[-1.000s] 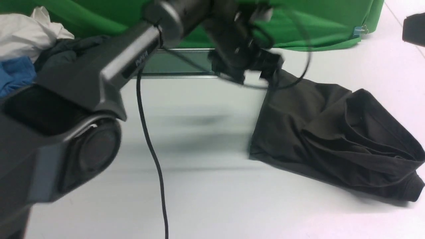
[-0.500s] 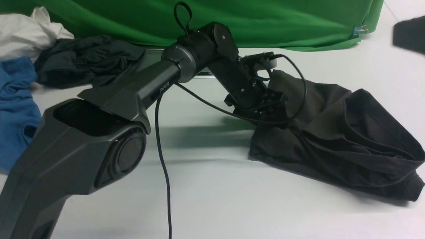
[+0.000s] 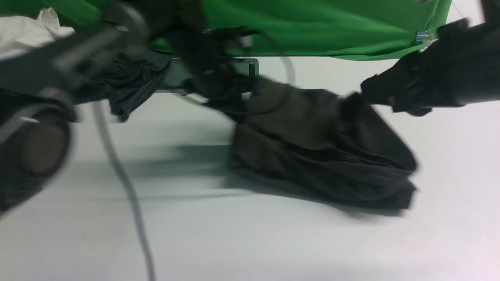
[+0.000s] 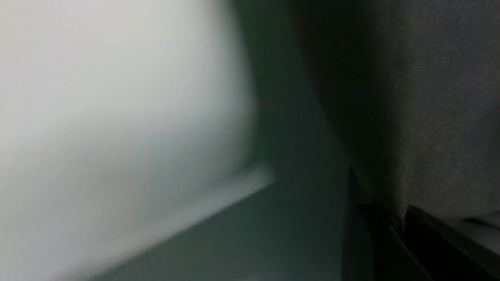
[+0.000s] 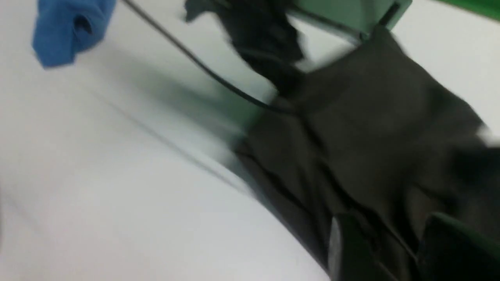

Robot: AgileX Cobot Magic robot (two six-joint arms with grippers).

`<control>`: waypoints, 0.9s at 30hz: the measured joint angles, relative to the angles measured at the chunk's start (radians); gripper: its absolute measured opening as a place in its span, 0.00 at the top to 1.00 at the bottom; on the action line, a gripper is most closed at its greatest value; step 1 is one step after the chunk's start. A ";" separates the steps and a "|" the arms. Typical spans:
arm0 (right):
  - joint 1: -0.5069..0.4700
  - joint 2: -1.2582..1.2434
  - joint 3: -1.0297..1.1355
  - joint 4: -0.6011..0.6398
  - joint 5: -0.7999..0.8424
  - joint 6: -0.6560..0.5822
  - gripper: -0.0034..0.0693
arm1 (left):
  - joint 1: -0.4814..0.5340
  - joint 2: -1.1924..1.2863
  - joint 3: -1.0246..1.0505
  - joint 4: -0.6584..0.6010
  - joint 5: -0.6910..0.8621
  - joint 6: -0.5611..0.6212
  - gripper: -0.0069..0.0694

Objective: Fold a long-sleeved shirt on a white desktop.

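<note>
The long-sleeved shirt [image 3: 320,148], dark olive-brown, lies bunched in the middle of the white desktop [image 3: 273,242]. My left gripper [image 3: 230,99] is at the shirt's far left corner, beside the hatch, and everything there is motion-blurred. In the left wrist view its jaws [image 4: 398,222] are shut on a fold of the shirt [image 4: 449,117]. My right gripper [image 3: 365,91] reaches in from the right and is held high above the shirt's upper right edge. In the right wrist view its jaws [image 5: 390,226] stand apart, with shirt fabric [image 5: 371,136] between and under them.
A grey cable hatch [image 3: 246,68] sits behind the shirt, below the green backdrop [image 3: 332,27]. A charcoal garment [image 3: 129,86] and white cloth [image 3: 27,35] lie far left; a blue shirt [image 5: 66,27] lies there too. The left arm's cable [image 3: 125,187] hangs over the desktop.
My left gripper closed on the shirt's left corner and swung left, dragging the whole shirt leftwards. My right arm came in from the far right to above the shirt's upper edge.
</note>
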 joint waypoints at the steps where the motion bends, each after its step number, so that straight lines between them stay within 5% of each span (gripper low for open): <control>1: 0.000 0.017 0.000 -0.001 0.001 0.000 0.62 | 0.022 -0.029 0.065 0.002 -0.031 0.003 0.86; 7: 0.009 0.118 -0.002 -0.001 -0.024 -0.033 0.62 | 0.183 -0.190 0.456 0.013 -0.309 0.044 0.86; 13: 0.099 0.293 -0.086 -0.002 -0.020 -0.141 0.62 | 0.233 -0.237 0.546 0.023 -0.414 0.077 0.78; 17: 0.195 0.453 -0.229 -0.039 -0.026 -0.205 0.55 | 0.218 -0.241 0.553 0.021 -0.420 0.089 0.57; 22: 0.281 0.601 -0.401 -0.144 -0.047 -0.284 0.28 | 0.218 -0.297 0.553 0.030 -0.393 0.085 0.22; 27: 0.300 0.709 -0.460 -0.158 -0.167 -0.361 0.24 | 0.240 -0.404 0.552 0.039 -0.353 0.042 0.03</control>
